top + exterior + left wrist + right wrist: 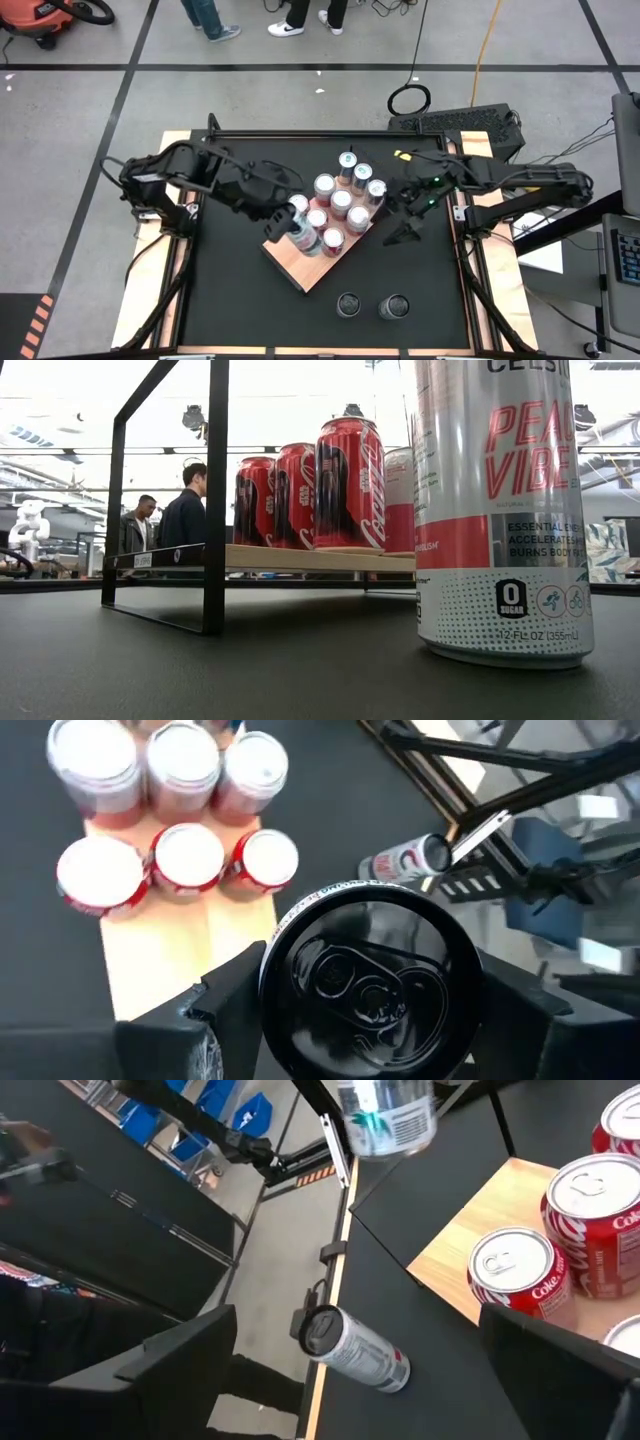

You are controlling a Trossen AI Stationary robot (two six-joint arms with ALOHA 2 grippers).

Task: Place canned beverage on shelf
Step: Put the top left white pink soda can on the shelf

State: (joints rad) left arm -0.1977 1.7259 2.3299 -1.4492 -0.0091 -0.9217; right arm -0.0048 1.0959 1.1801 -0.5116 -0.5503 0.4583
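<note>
Can point(372, 992) with dark lid clamped between left gripper point(370, 1020) fingers, over shelf point(292, 262) near the bare front corner. Silver cans point(341, 204) fill the far end. Right gripper point(404, 235) spread wide, empty, just off the shelf's right edge.

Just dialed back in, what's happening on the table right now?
The left hand grips a black-topped beverage can and holds it above the light-brown wooden shelf board, where about eight red and silver cans already stand. The right hand is open and empty beside the shelf's right edge. Two more dark-topped cans stand on the black tabletop.
</note>
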